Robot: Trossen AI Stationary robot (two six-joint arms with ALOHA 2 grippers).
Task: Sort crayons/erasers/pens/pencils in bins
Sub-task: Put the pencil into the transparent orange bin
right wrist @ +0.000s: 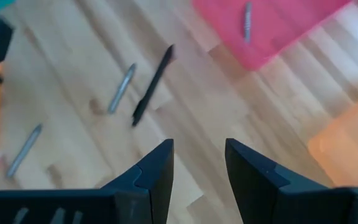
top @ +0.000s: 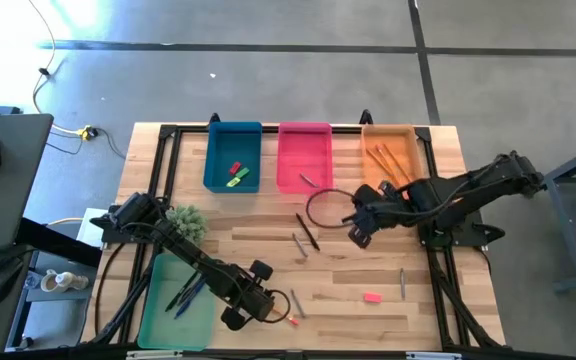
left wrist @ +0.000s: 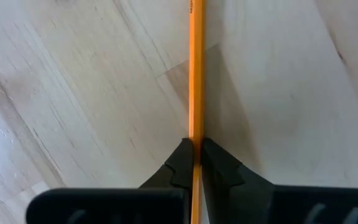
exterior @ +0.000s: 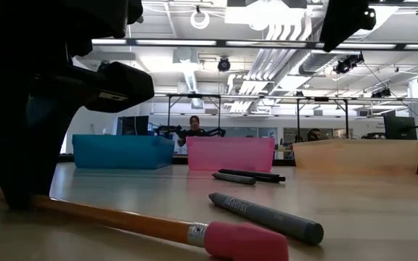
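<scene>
Left gripper (top: pixel 276 305), low at the tabletop's (top: pixel 348 320) near edge, about 6 o'clock from centre: jaws closed on an orange pencil (left wrist: pixel 196 74) lying flat, its pink eraser tip (exterior: pixel 245 241) nearest the low camera. A grey crayon (exterior: pixel 265 215) lies just beside it; a pink eraser (top: pixel 372 296) and another crayon (top: pixel 402 282) lie toward 4 o'clock. Green bin (top: pixel 176 300) at 8 o'clock holds dark pens (top: pixel 186 293). At centre, a black pen (top: pixel 307 231) and a crayon (top: pixel 298 243). Right gripper (top: pixel 358 232), just right of centre, hovers with jaws apart, holding nothing. At 12 o'clock, far edge: blue bin (top: pixel 233 157) with erasers (top: pixel 237 175), pink bin (top: pixel 304 156) with one crayon (top: pixel 309 180), orange bin (top: pixel 392 152) with pencils (top: pixel 386 160).
</scene>
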